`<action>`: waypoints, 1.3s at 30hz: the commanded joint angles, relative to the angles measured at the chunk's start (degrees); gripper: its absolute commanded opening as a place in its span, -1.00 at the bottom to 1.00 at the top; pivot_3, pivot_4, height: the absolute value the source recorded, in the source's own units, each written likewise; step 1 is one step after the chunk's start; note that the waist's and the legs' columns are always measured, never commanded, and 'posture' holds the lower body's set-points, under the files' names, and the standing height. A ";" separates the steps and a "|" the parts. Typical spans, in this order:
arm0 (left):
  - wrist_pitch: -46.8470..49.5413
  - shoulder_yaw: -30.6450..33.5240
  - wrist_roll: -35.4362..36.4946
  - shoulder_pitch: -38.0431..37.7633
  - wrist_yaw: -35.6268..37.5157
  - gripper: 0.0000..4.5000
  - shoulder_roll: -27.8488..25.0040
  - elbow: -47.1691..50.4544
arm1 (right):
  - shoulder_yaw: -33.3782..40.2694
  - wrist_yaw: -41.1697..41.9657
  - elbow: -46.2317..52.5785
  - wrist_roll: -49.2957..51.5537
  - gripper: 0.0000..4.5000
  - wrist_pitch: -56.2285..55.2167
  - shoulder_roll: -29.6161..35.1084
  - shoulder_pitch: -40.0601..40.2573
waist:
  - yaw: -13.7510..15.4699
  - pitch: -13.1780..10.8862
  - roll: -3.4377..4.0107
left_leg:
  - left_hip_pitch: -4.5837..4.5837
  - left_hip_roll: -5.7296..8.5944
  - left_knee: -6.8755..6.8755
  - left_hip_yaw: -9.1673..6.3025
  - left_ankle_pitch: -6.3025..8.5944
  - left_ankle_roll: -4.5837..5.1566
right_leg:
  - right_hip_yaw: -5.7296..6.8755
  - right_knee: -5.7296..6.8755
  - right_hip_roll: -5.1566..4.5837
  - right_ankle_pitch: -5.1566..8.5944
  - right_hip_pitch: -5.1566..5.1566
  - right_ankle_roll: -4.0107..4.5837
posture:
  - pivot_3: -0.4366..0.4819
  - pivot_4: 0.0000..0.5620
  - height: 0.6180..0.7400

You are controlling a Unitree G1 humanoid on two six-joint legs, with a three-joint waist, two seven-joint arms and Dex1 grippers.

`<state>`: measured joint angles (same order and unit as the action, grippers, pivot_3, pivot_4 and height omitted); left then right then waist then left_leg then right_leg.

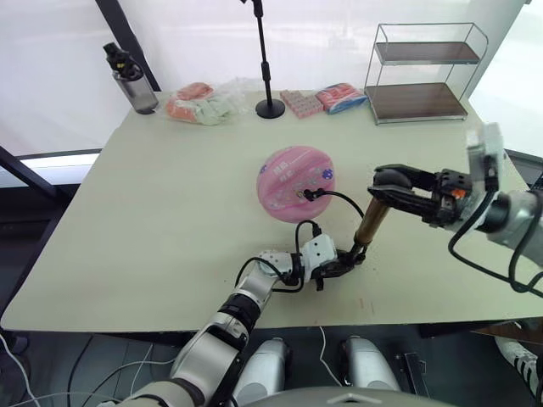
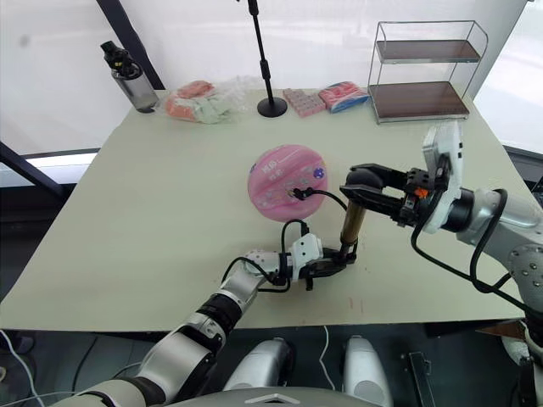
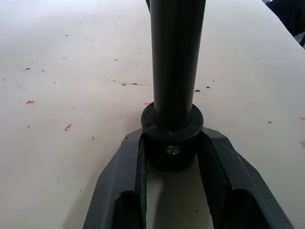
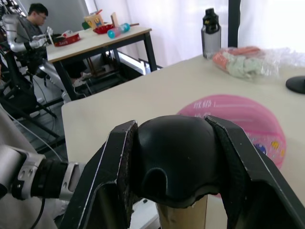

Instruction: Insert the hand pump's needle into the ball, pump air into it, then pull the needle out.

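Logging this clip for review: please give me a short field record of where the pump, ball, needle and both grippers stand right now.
pump: gold-bronze cylinder hand pump, standing nearly upright on the beige table
left gripper: shut on the pump's black base cap
right gripper: shut on the pump's black T-handle, at the top
ball: pink rubber ball with stickers, on the table behind the pump
hose: thin black hose running from the pump to the ball
needle: at the ball's surface; depth cannot be told

The gold-bronze cylindrical hand pump (image 1: 371, 223) stands nearly upright just beside the pink stickered rubber ball (image 1: 294, 181), its thin black hose's needle (image 1: 304, 194) at the ball's surface.
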<state>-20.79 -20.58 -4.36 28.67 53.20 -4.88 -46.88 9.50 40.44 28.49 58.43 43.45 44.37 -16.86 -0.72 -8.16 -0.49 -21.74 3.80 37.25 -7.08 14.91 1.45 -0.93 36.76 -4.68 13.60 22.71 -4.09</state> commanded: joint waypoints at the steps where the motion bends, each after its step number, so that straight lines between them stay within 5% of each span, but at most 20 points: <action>1: 0.70 -0.89 -1.64 -2.36 0.10 -0.53 -0.92 -3.40 | -4.73 1.86 -0.92 -5.67 -0.25 -1.77 -1.22 3.43 | -0.02 0.02 0.02 | 0.00 0.00 0.00 0.00 0.00 0.00 | 0.00 0.00 0.00 0.00 0.00 0.00 | -0.05 -0.47 1.00; 11: 0.14 -1.01 -1.86 -2.65 -0.34 -0.53 -0.79 -3.52 | -14.70 4.45 -5.88 -22.14 -0.25 -12.96 -6.02 9.50 | -0.06 0.11 0.09 | 0.09 0.00 0.00 0.01 0.00 -0.01 | -0.01 0.01 0.02 0.09 -0.06 -0.16 | -0.05 -0.47 1.00; 19: -0.09 -1.15 -2.01 -2.80 -0.34 -0.53 -0.76 -3.49 | -15.87 5.31 -6.65 -25.75 -0.25 -16.16 -7.66 10.81 | -0.09 0.26 0.13 | 0.14 -0.01 0.00 0.01 0.00 -0.01 | -0.02 0.01 0.05 0.11 -0.08 -0.18 | -0.05 -0.47 1.00; 39: -0.37 -1.30 -1.88 -2.72 -0.05 -0.53 -0.88 -3.88 | 3.67 3.11 1.07 -0.80 -0.25 3.02 2.43 -7.91 | 0.11 -0.02 0.07 | -0.06 0.01 -0.01 -0.08 0.00 -0.01 | 0.06 -0.04 -0.01 0.00 0.01 0.00 | -0.05 -0.47 1.00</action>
<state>-22.48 -20.70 -4.33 28.23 52.49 -4.76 -47.61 8.50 44.35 28.18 54.99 46.89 45.89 -22.30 -0.61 -8.18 -0.42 -21.81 3.81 37.25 -7.14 14.91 1.44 -0.89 36.71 -4.70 13.60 22.73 -4.10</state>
